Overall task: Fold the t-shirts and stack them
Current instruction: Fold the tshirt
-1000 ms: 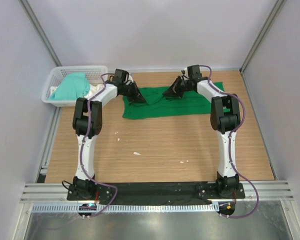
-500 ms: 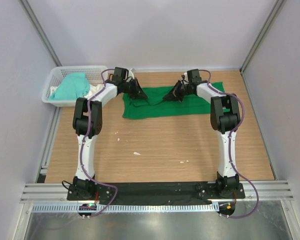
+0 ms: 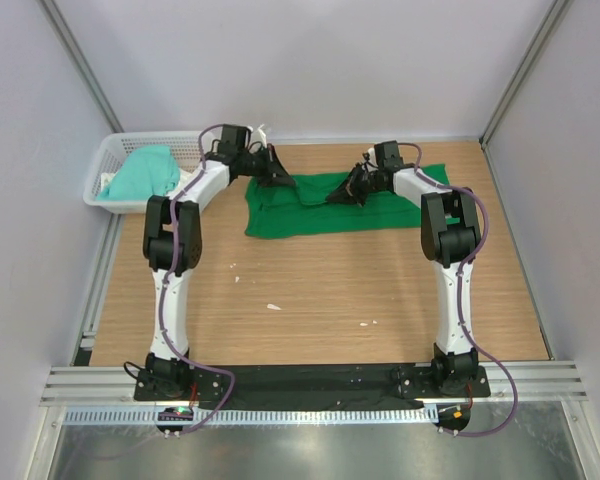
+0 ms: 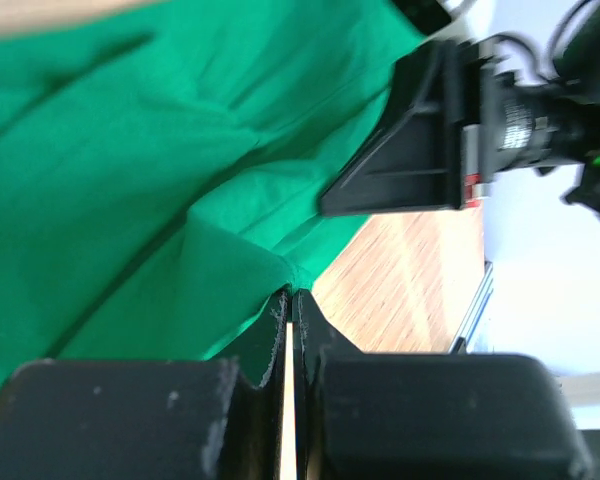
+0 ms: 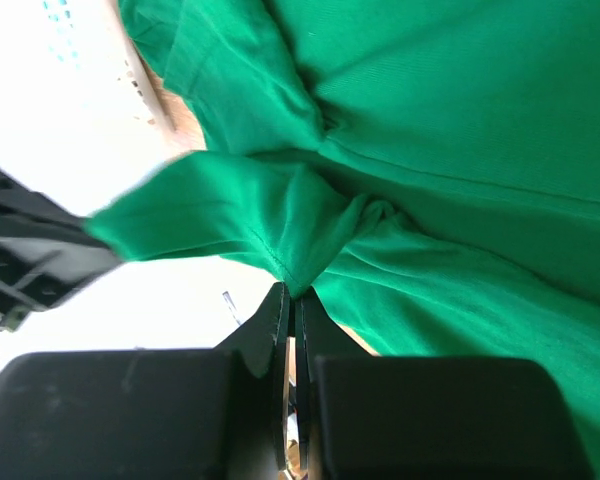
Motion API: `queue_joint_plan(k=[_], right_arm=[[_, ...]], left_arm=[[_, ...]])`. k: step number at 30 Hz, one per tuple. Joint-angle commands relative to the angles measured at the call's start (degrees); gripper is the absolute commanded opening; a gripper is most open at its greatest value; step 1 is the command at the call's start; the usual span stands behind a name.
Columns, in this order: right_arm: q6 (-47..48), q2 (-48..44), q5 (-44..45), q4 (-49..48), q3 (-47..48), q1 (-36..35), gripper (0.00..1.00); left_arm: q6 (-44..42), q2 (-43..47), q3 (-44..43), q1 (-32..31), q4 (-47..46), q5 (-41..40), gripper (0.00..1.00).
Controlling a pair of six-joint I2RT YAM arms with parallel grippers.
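Observation:
A deep emerald green t-shirt point(image 3: 320, 212) lies partly folded across the far part of the table. My left gripper point(image 3: 282, 181) is shut on a fold in its left part and holds a pinch of green cloth point(image 4: 230, 260) up. My right gripper point(image 3: 338, 196) is shut near the middle of the shirt, with the fabric point(image 5: 310, 225) bunched at its tips. The right gripper shows in the left wrist view point(image 4: 420, 140). A paler mint-teal t-shirt point(image 3: 142, 172) lies heaped in the basket at the far left.
A white plastic lattice basket point(image 3: 115, 150) stands at the far left corner with white cloth beside the mint shirt. Small white scraps point(image 3: 273, 306) lie on the wooden table. Grey walls close in the back and sides.
My left gripper has moved toward the far edge, lifting the pinched cloth with it. My right gripper has shifted only slightly.

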State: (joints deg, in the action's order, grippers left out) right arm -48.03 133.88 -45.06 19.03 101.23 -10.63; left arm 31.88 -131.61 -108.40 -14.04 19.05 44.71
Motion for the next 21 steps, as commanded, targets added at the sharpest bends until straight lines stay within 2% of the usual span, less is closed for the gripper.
queue_joint_plan(k=[1,14,21], right_arm=[[-0.57,-0.73,-1.35,-1.97,-0.59,0.26,0.06],[-6.98,0.50,-1.26,-11.02,-1.39,0.26,0.11],[-9.36,1.20,-1.35,-12.08,-0.86,0.18,0.11]], left_arm=[[-2.17,-0.22,-3.22,1.47,-2.17,4.07,0.00],[4.15,-4.71,-5.50,2.18,-8.24,6.71,0.00],[6.61,-5.76,-4.98,3.14,-9.90,6.80,0.00]])
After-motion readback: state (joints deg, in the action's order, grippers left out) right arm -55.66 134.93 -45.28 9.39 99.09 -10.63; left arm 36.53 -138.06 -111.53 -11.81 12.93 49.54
